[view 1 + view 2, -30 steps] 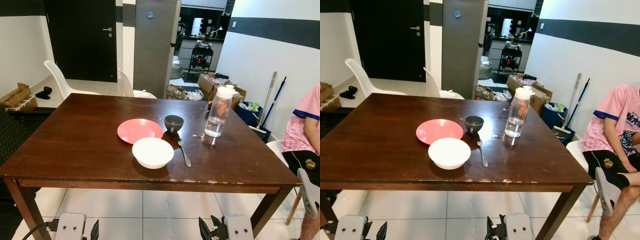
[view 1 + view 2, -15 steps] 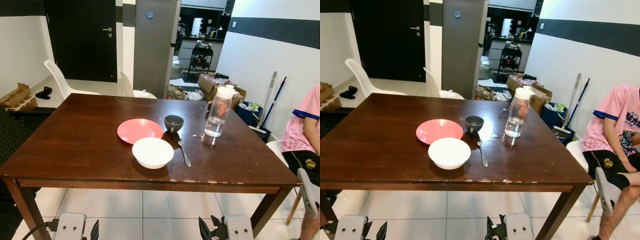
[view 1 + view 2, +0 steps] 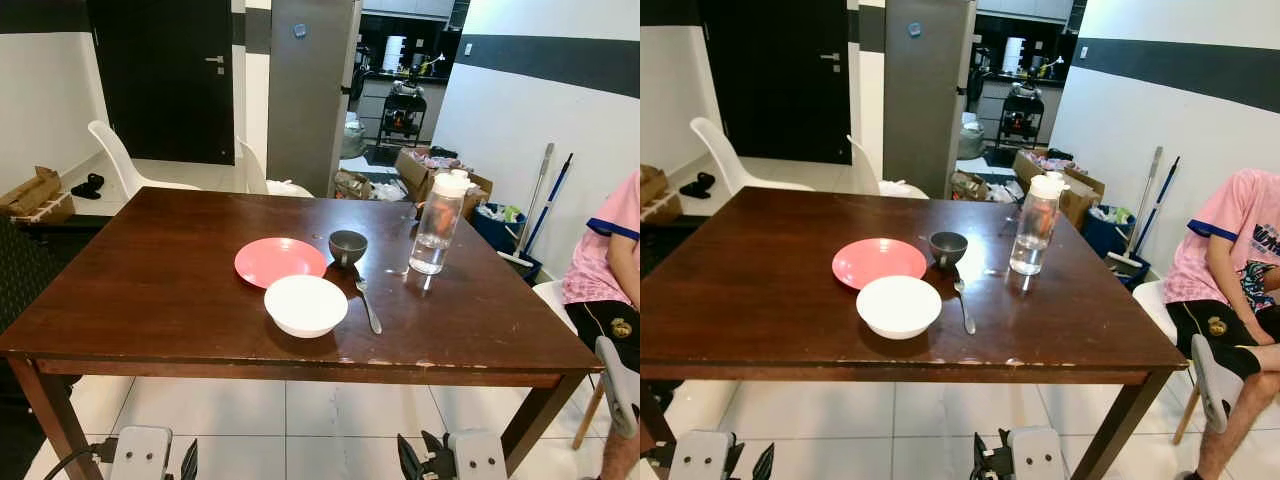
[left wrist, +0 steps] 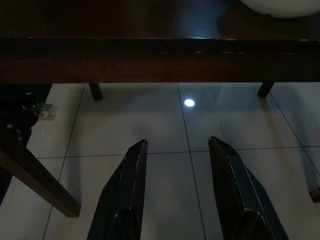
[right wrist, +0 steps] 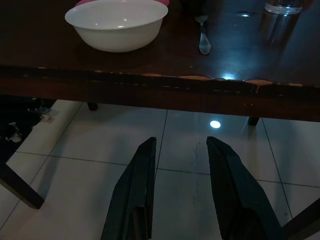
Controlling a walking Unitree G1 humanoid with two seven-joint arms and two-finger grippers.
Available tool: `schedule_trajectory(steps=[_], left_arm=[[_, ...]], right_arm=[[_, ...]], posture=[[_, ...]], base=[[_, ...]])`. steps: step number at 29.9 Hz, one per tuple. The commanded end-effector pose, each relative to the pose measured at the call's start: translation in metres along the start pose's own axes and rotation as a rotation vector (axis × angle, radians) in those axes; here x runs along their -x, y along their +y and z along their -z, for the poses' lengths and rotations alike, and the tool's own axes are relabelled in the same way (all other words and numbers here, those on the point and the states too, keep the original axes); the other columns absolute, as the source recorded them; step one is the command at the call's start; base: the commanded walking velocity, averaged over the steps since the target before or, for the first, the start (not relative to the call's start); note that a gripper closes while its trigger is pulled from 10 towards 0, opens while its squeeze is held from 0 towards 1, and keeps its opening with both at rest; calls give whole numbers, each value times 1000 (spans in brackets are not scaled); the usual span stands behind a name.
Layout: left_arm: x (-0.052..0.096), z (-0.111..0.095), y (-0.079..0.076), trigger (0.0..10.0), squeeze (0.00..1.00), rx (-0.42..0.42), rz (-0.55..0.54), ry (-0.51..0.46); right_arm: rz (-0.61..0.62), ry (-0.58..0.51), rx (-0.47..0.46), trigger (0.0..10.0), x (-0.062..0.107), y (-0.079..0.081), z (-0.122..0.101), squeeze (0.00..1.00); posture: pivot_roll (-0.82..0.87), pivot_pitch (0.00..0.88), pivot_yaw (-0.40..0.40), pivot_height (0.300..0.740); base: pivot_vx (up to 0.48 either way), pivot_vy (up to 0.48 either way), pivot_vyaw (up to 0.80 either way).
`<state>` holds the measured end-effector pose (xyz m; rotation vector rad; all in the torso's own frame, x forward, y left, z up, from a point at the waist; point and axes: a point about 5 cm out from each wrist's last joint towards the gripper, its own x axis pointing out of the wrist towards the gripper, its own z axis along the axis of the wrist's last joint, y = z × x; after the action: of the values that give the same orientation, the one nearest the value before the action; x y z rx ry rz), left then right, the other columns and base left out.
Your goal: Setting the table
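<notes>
A dark wooden table (image 3: 150, 290) stands before me. On it lie a pink plate (image 3: 280, 261), a white bowl (image 3: 305, 304) nearer the front edge, a small dark cup (image 3: 348, 245) and a metal spoon (image 3: 367, 305) right of the bowl. A clear water bottle (image 3: 437, 222) with a white cap stands further right. My left gripper (image 4: 177, 150) hangs open below the table's front edge, above the tiled floor. My right gripper (image 5: 181, 147) is also open and empty, low in front of the table edge, with the bowl (image 5: 116, 23) and spoon (image 5: 203, 36) above it.
A person in a pink shirt (image 3: 1230, 260) sits at the table's right side. White chairs (image 3: 125, 160) stand behind the table. Cardboard boxes (image 3: 430, 172), a mop (image 3: 535, 215) and clutter lie at the back right. A box (image 3: 38, 195) sits on the floor at left.
</notes>
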<state>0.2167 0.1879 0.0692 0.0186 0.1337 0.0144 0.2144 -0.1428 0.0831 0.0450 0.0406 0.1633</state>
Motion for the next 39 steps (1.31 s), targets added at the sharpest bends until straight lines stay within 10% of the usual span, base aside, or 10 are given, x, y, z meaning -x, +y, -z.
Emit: schedule_trajectory(steps=[1, 39], left_arm=[[2, 2, -1, 10000, 0, -3, 9, 16], [2, 2, -1, 10000, 0, -4, 11, 17]], right_arm=[[10, 14, -13, 10000, 2, -2, 2, 0], [10, 14, -15, 10000, 3, -2, 2, 0]], posture=[[9, 0, 4, 740], [8, 0, 5, 740]], base=[[0, 0, 0], [0, 0, 0]])
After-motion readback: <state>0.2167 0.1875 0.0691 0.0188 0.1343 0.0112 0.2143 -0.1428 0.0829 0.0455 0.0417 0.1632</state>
